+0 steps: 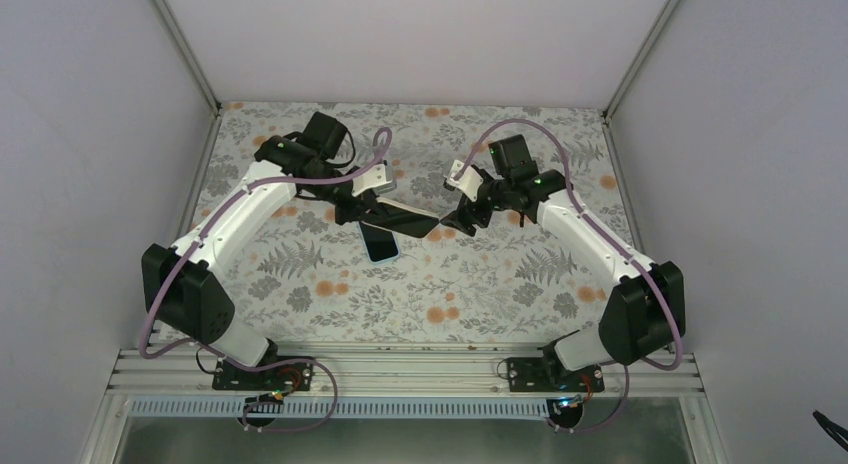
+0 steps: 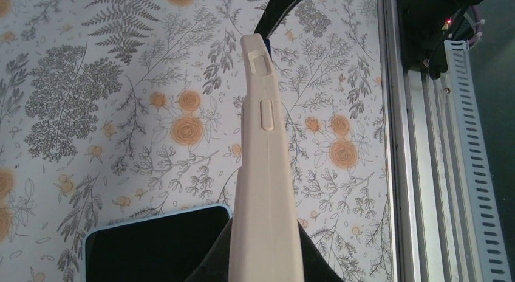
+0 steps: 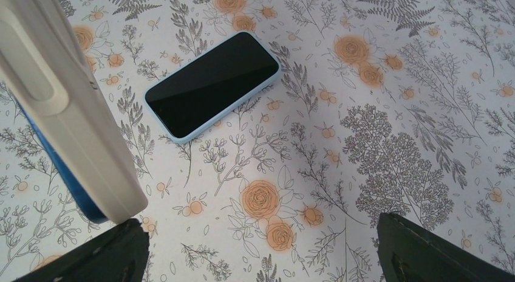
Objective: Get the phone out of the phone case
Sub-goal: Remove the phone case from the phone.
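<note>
Phone point(image 3: 212, 84): dark screen up, pale blue rim, lying flat on the surface point(image 3: 395, 142), with no tool on it. It sits left of centre in the top view, partly beneath the raised case.

Phone case point(image 2: 267, 172): cream, with button mouldings on its side wall, seen edge-on from the left wrist. It is lifted clear of the surface and overlaps one corner of the phone in that view. A darker blue layer shows along its underside in the right wrist view; what that layer is cannot be told.

Left tool point(image 1: 395, 212): clamped on one end of the phone case, dark fingers showing on either side of the cream wall.

Right tool point(image 3: 261, 257): fingers wide apart, holding nothing, poised above the surface at the free end of the case. The case is close to one finger; whether they touch cannot be told.

Surface: white, printed with grey ferns and orange flowers.

Rail point(image 2: 419, 172): aluminium, running along the near edge of the surface, with the arm bases fixed to it.
</note>
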You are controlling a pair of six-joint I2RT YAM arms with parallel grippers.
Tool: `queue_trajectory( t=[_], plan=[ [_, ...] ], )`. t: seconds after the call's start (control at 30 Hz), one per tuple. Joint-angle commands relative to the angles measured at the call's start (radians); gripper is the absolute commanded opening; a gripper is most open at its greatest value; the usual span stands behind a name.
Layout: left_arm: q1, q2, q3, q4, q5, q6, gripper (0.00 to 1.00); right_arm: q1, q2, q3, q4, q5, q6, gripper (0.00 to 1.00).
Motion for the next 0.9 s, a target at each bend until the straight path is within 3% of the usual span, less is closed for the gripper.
queue_trajectory(
  t=[0.0, 0.87],
  plan=[
    [-0.001, -0.008, 0.015, 0.053, 0.039, -0.014, 0.02, 0.0, 0.006, 0.026, 0.001, -0.051, -0.012, 0.93],
    [-0.001, -0.001, 0.021, 0.015, 0.084, 0.013, 0.02, -0.033, 0.042, 0.027, 0.06, -0.015, -0.011, 0.93]
  ],
)
